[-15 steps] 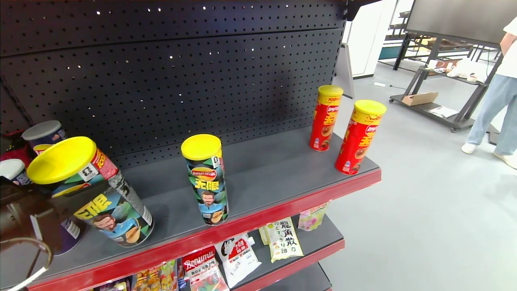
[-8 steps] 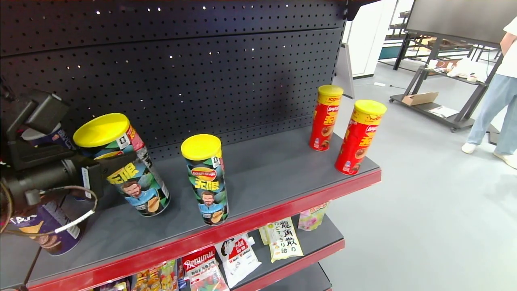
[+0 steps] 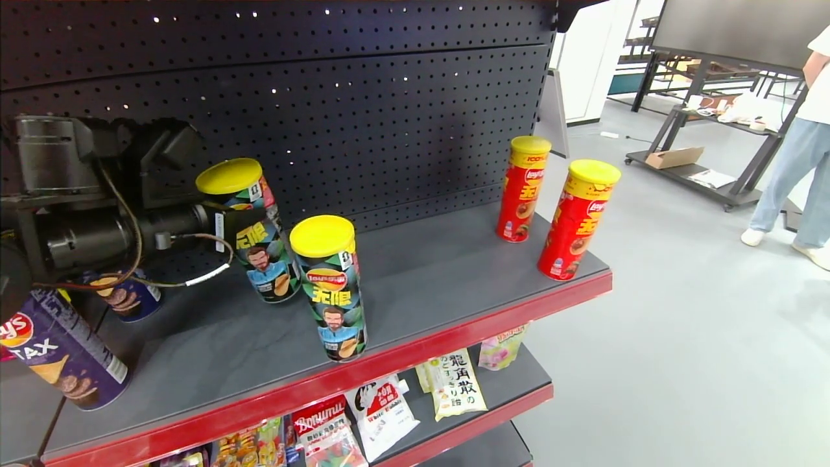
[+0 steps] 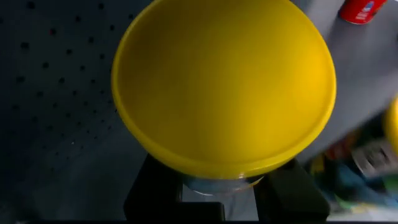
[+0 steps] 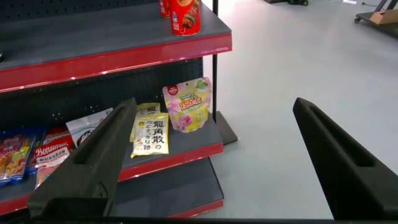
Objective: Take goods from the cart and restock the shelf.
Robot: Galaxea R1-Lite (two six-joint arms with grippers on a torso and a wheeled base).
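My left gripper [image 3: 238, 226] is shut on a dark chip can with a yellow lid [image 3: 262, 259]. The can leans slightly near the back of the grey shelf board [image 3: 421, 279], close to the pegboard. In the left wrist view its yellow lid [image 4: 224, 87] sits just past my left gripper [image 4: 221, 194], with a finger [image 4: 155, 194] on either side of the can's body. A matching can [image 3: 329, 288] stands upright in front of it, near the red shelf edge. My right gripper [image 5: 217, 168] is open and holds nothing, down by the lower shelves.
Two red cans [image 3: 522, 189] [image 3: 576, 219] stand at the shelf's right end. Purple cans [image 3: 61, 353] [image 3: 126, 297] stand at the left. Snack bags [image 5: 149, 130] lie on the lower shelf [image 5: 174, 163]. Bare shelf board lies between the dark and the red cans.
My left arm has carried the dark can from the shelf's front left back and to the right, to a spot near the pegboard behind the standing can.
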